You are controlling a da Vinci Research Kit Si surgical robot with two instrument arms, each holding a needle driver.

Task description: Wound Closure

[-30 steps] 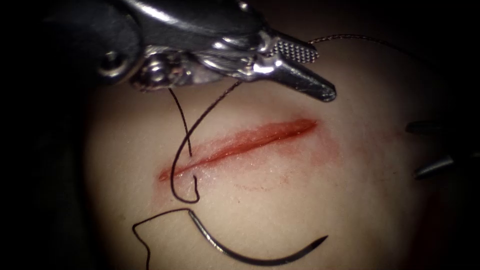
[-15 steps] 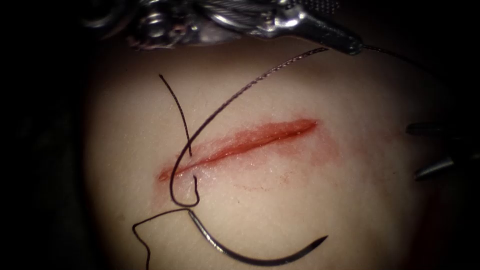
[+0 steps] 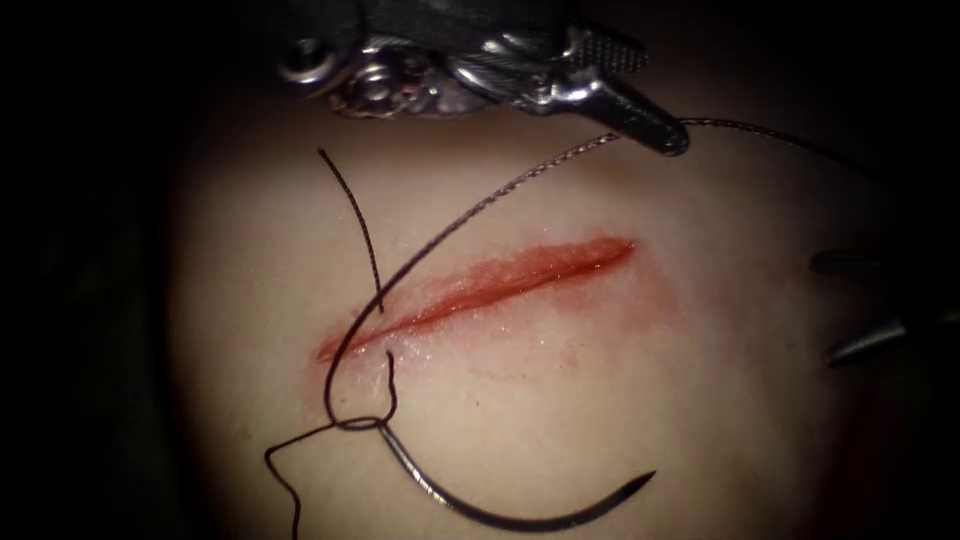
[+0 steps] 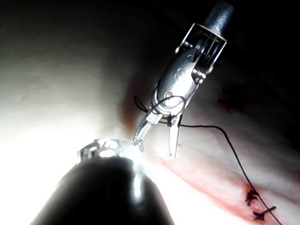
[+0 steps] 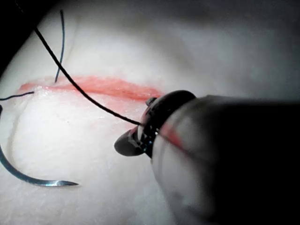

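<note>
your left tool (image 3: 640,95) – jaws apart, empty; needle (image 3: 500,505) lies loose below the cut (image 3: 480,285), nearer your right tool (image 3: 865,300) – jaws apart.

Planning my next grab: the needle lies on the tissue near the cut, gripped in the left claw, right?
Not gripped. In the endoscope view the needle lies free on the tissue near the cut; the left claw is away from it.
</note>
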